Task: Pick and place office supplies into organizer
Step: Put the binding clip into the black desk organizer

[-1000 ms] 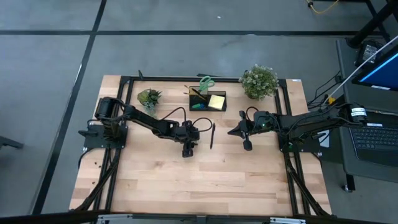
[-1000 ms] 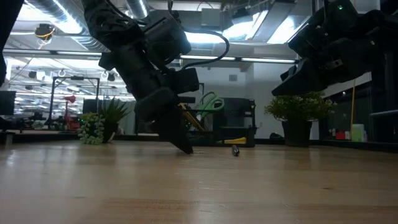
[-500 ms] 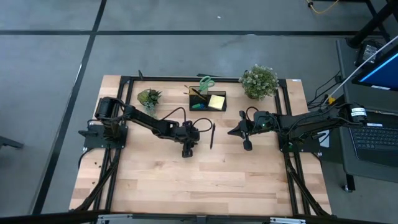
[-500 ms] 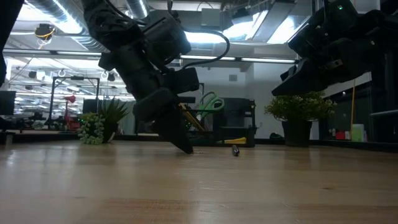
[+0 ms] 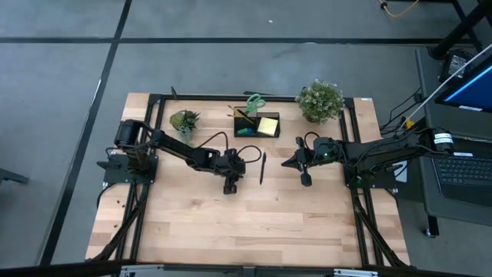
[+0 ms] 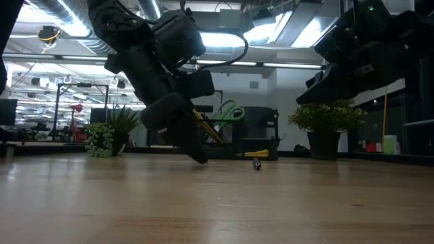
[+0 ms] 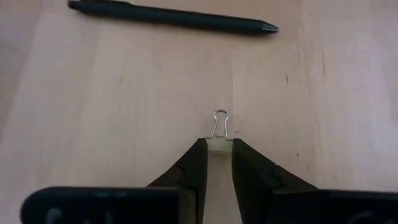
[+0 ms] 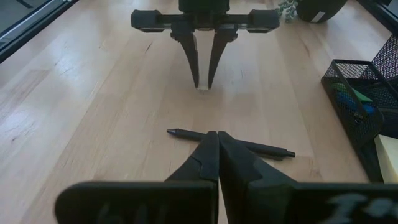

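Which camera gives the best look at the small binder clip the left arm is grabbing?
Left wrist view: the binder clip sits pinched by the left gripper. The right wrist view shows a pale speck; the high and low views don't show it.

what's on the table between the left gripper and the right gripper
A black pen lies on the bare wood between the left gripper, pinching a small binder clip, and the shut right gripper; the right wrist view shows it.

Both arms matte black throughout. Left arm (image 5: 184, 152): chunky cylindrical shoulder housing at the frame's left, slimmer jointed links, a black cable looping over the wrist. Right arm (image 5: 369, 154): same build, with a small white label near its base at the frame's right. Left gripper (image 7: 216, 163) fingers: flat, tapered black blades on a wide crossbar.
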